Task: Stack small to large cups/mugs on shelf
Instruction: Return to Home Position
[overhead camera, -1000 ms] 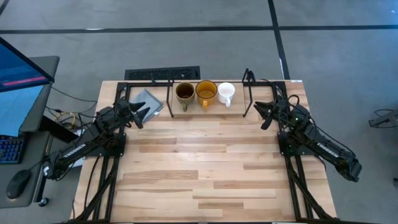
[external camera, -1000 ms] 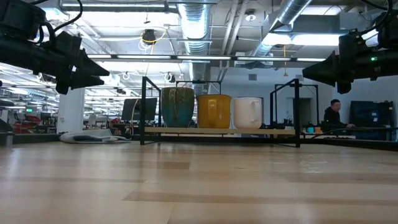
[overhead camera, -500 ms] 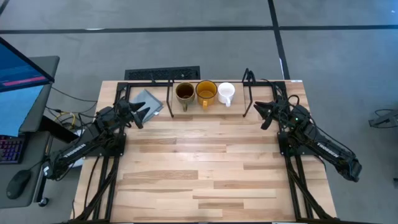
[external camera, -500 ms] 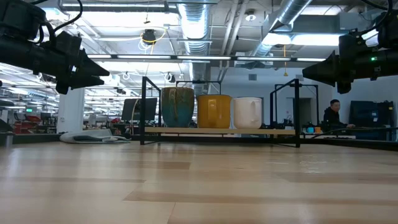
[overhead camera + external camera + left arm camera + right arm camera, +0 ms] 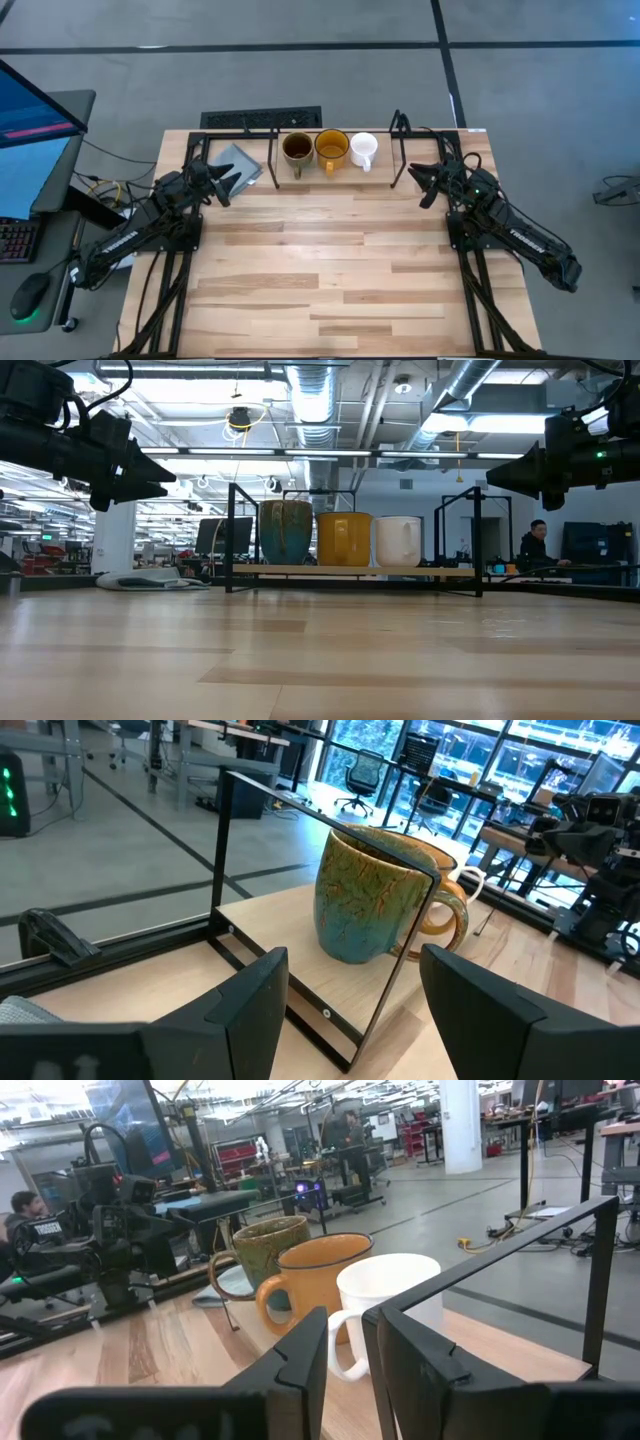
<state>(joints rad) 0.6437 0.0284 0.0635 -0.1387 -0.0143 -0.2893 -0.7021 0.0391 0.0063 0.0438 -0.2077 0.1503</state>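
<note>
three mugs upright in a tight row on the shelf point(image 5: 229, 530), a thin black rod frame at the desk's point(image 5: 330, 260) far edge. from the left: dark brown mug point(image 5: 297, 148), yellow-orange mug point(image 5: 331, 147), small white mug point(image 5: 363, 146).

Shelf point(image 5: 229, 535) rods are black; on it, small mug point(image 5: 362, 148) is plain white, mid mug point(image 5: 331, 148) yellow-orange w/ a darker brownish rim, big mug point(image 5: 362, 900) mottled, olive-brown at the top running into streaky teal-green lower down, dark brown inside. Table point(image 5: 330, 260) is pale wood in strips, blond & tan mixed. Left arm point(image 5: 140, 225) & right arm point(image 5: 510, 235) are matt black, floor point(image 5: 300, 70) grey w/ dark lines, flat pad point(image 5: 237, 163) grey, monitor point(image 5: 25, 110) blue w/ a pink strip.
</note>
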